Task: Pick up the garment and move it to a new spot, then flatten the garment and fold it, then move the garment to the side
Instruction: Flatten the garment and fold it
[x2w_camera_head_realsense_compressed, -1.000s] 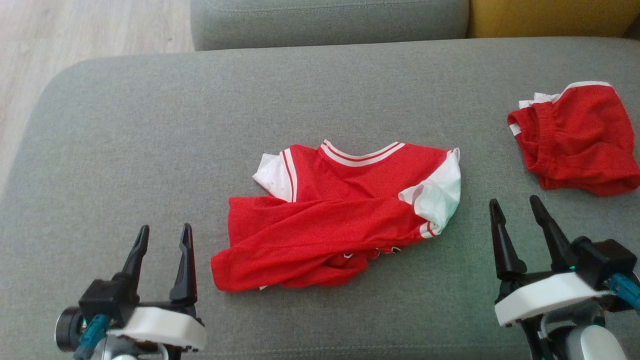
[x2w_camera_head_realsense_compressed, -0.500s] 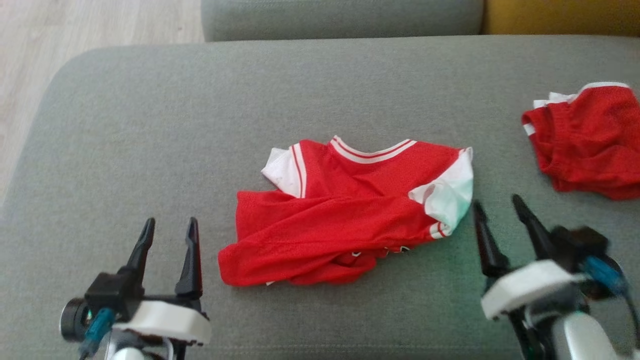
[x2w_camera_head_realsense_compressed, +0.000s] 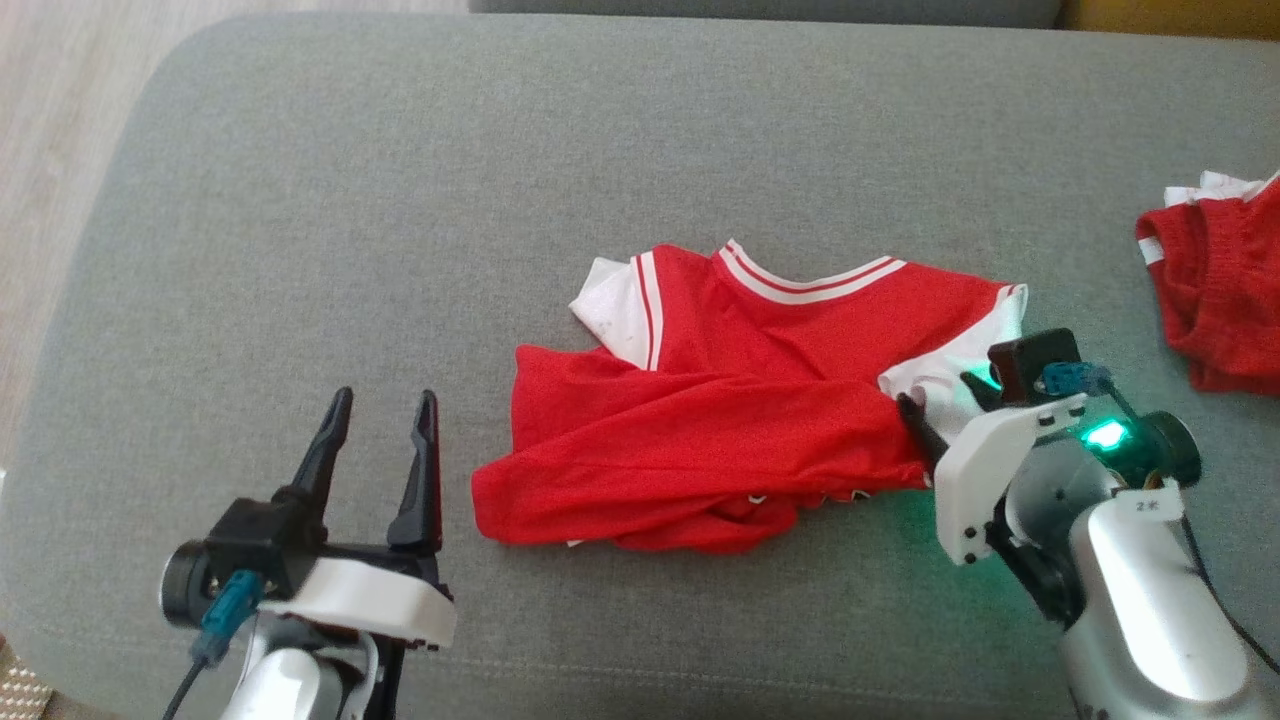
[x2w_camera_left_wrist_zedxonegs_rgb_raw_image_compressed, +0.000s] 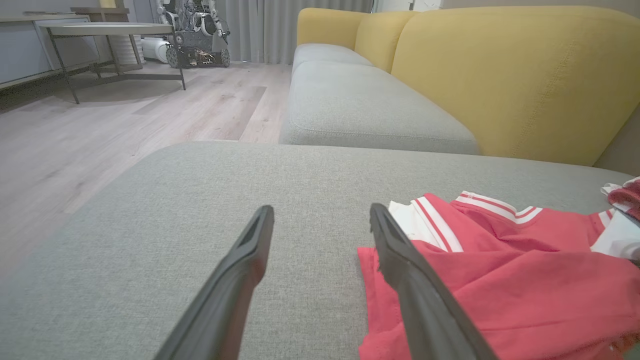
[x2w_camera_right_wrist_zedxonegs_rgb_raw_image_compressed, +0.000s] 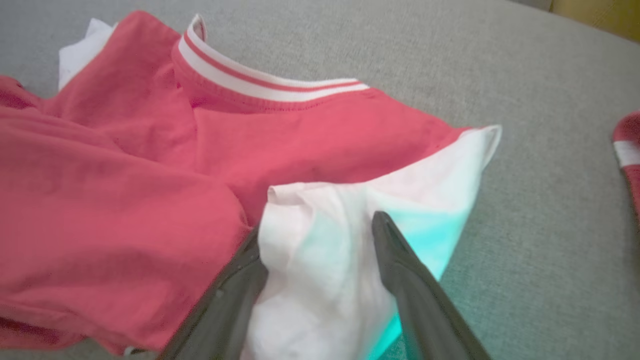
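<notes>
The garment (x2w_camera_head_realsense_compressed: 720, 420) is a red jersey with white sleeves and a striped collar, lying crumpled in the middle of the grey cushion (x2w_camera_head_realsense_compressed: 400, 200). My right gripper (x2w_camera_head_realsense_compressed: 938, 395) is at its right end, tilted down onto the white sleeve (x2w_camera_right_wrist_zedxonegs_rgb_raw_image_compressed: 325, 280). Its two dark fingers stand wide apart, open, with the sleeve cloth bunched between them (x2w_camera_right_wrist_zedxonegs_rgb_raw_image_compressed: 317, 227). My left gripper (x2w_camera_head_realsense_compressed: 385, 397) hovers open just left of the jersey's lower hem, apart from it. In the left wrist view the garment (x2w_camera_left_wrist_zedxonegs_rgb_raw_image_compressed: 500, 270) lies right of the spread left gripper (x2w_camera_left_wrist_zedxonegs_rgb_raw_image_compressed: 321, 210).
A second red garment (x2w_camera_head_realsense_compressed: 1220, 300) with white trim lies at the cushion's right edge. Wooden floor (x2w_camera_head_realsense_compressed: 50, 150) lies beyond the cushion's left side. A grey sofa seat with a yellow back (x2w_camera_left_wrist_zedxonegs_rgb_raw_image_compressed: 500, 75) stands behind, and a metal-legged table (x2w_camera_left_wrist_zedxonegs_rgb_raw_image_compressed: 100, 30) far off.
My right gripper has swung left and down from beside the jersey onto its white sleeve. The camera has shifted, so everything sits further right. The left gripper has kept its place.
</notes>
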